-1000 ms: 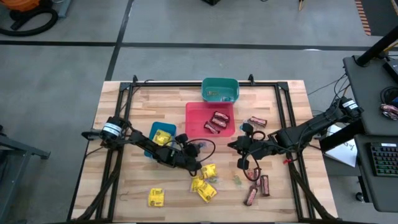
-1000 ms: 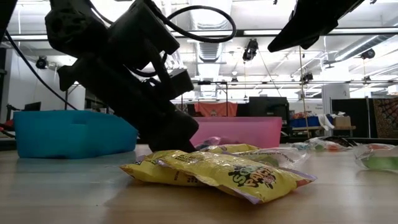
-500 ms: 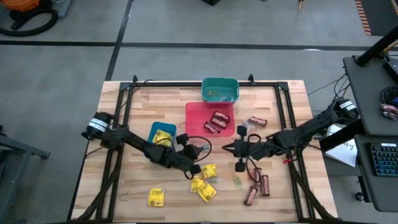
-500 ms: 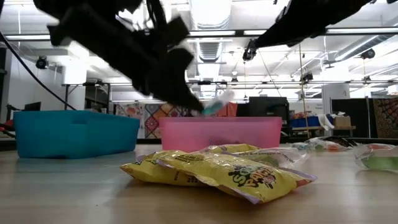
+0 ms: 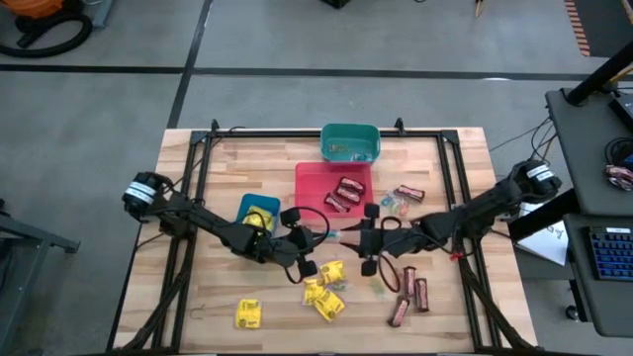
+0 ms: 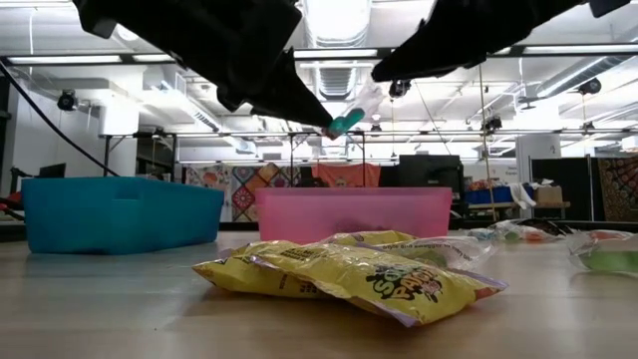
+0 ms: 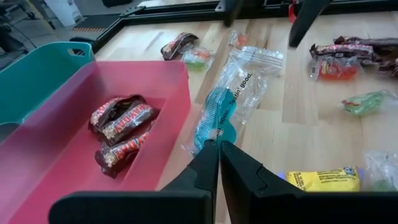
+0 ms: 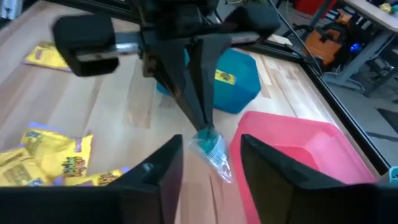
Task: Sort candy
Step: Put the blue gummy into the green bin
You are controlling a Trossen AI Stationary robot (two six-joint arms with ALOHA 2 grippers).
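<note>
Beside the red plastic bin point(image 5: 334, 188), the left gripper point(image 7: 219, 144) is closed on a blue candy in clear wrapper point(image 7: 219, 115); the right gripper point(image 8: 210, 160) stands open around it.

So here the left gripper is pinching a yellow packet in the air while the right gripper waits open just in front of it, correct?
Not quite: the left gripper pinches a small teal-blue candy in a clear wrapper, not a yellow packet, as the left wrist view shows. The rest holds: it is held in the air, with the right gripper open just in front of it.
</note>
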